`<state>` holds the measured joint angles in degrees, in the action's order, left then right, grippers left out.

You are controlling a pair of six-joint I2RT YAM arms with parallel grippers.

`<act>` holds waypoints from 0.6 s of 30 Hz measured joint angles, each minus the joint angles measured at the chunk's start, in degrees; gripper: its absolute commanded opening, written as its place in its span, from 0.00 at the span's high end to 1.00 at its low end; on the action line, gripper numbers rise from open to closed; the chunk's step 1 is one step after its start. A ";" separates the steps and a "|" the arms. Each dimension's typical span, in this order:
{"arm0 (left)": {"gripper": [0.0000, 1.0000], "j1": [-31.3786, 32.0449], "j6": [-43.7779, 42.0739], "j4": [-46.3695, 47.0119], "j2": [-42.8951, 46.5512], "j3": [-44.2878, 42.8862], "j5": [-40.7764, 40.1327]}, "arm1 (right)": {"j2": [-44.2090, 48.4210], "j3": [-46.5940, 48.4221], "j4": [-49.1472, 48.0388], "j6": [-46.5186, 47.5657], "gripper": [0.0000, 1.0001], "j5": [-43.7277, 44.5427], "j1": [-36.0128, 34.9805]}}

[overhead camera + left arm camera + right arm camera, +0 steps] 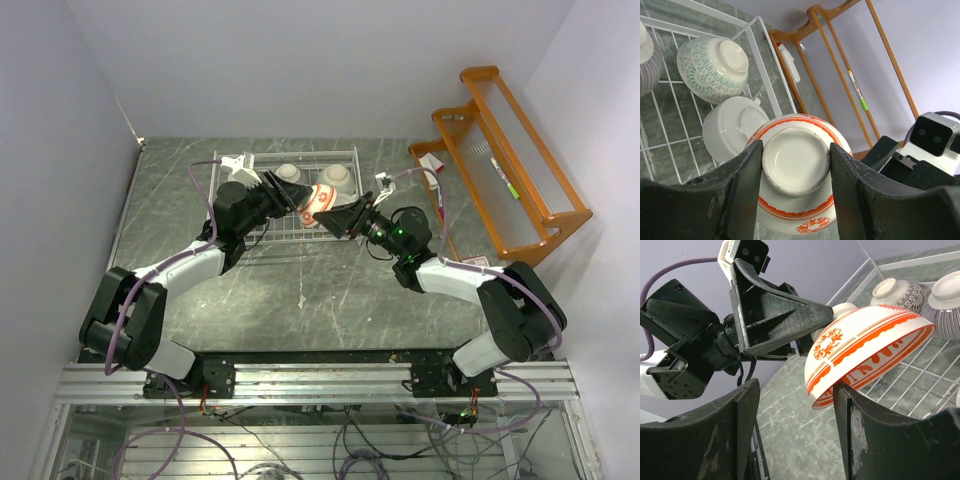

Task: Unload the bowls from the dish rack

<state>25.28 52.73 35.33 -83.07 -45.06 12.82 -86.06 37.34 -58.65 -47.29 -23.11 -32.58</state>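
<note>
**Clerk:** Top view, entries?

**Checker:** Dish rack (300, 152): white wire, at the far middle of the grey tabletop (300, 290). Left pale bowl (288, 175) and right pale bowl (335, 178): inside the rack, along its far side. Red-and-white bowl (322, 198): in the air over the rack's right half, between the left gripper (305, 196) and the right gripper (325, 214). Orange wooden rack (510, 150): far right, by the wall.

**Clerk:** Left wrist view?

**Checker:** Left gripper (795, 150): clamped on the foot ring of the red-and-white bowl (805, 212), one finger touching each side. The bowl is tipped on its side. Below it in the dish rack (767, 65): green-patterned bowl (712, 62) and, just beside it, cream bowl (732, 127) with a small handle, both bottom-up. Orange wooden rack (840, 75): behind, with a pen (857, 90) lying on it.

**Clerk:** Right wrist view?

**Checker:** Right gripper (794, 387): spread wide, gripping nothing. Red-and-white bowl (865, 347): tilted, held at its foot by the left gripper (815, 322). Its lower rim sits by the inner face of one finger; I cannot tell whether they touch. Striped bowls (900, 290): two, bottom-up, in the dish rack (860, 275) behind.
</note>
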 measured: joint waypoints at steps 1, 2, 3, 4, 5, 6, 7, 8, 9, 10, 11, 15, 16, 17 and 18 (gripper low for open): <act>0.93 0.00 0.09 0.09 0.00 0.00 0.28 | -0.39 0.09 -0.33 -0.24 0.41 -0.11 0.00; 0.93 0.00 0.26 0.22 0.00 0.00 0.57 | -0.92 0.17 -0.90 -0.55 0.41 -0.31 0.00; 0.93 0.00 0.37 0.35 0.00 0.00 0.79 | -1.36 0.22 -1.40 -0.87 0.41 -0.50 0.02; 0.93 0.00 0.61 0.50 0.00 0.00 0.98 | -1.70 0.22 -1.79 -1.29 0.43 -0.61 0.02; 0.93 0.00 0.90 0.76 0.00 0.02 1.11 | -1.97 0.22 -2.21 -1.60 0.44 -0.74 0.02; 0.93 0.00 1.16 1.03 0.00 0.02 1.31 | -2.19 0.22 -2.67 -1.90 0.46 -0.85 0.02; 0.93 0.00 1.53 1.42 0.00 0.09 1.53 | -2.32 0.22 -3.08 -2.14 0.49 -0.94 0.04; 0.93 0.00 1.84 1.95 0.00 0.26 1.73 | -2.51 0.26 -3.61 -2.34 0.53 -0.96 0.07; 0.93 0.00 2.23 2.58 0.00 0.46 1.97 | -2.71 0.33 -4.09 -2.67 0.59 -1.01 0.07; 0.93 0.00 2.60 3.02 0.00 0.66 2.19 | -2.89 0.42 -4.37 -2.91 0.64 -1.09 0.11; 0.93 0.00 2.84 3.17 0.00 0.76 2.34 | -2.97 0.48 -4.48 -2.99 0.69 -1.11 0.11; 0.93 0.00 3.52 3.87 0.00 0.90 2.89 | -3.08 0.57 -4.90 -3.15 0.89 -1.11 0.22; 0.93 0.00 3.61 4.15 0.00 0.90 2.95 | -3.08 0.59 -4.85 -3.13 0.95 -1.05 0.26; 0.93 0.00 3.69 4.33 0.00 0.90 2.97 | -3.08 0.59 -4.83 -3.37 0.99 -1.07 0.28; 0.93 -0.02 3.80 4.42 0.00 0.90 2.99 | -3.08 0.59 -4.90 -3.63 1.00 -1.11 0.28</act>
<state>25.26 56.53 39.75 -83.07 -44.16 15.81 -89.14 37.93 -63.55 -50.92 -24.23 -32.29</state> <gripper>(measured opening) 0.598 0.094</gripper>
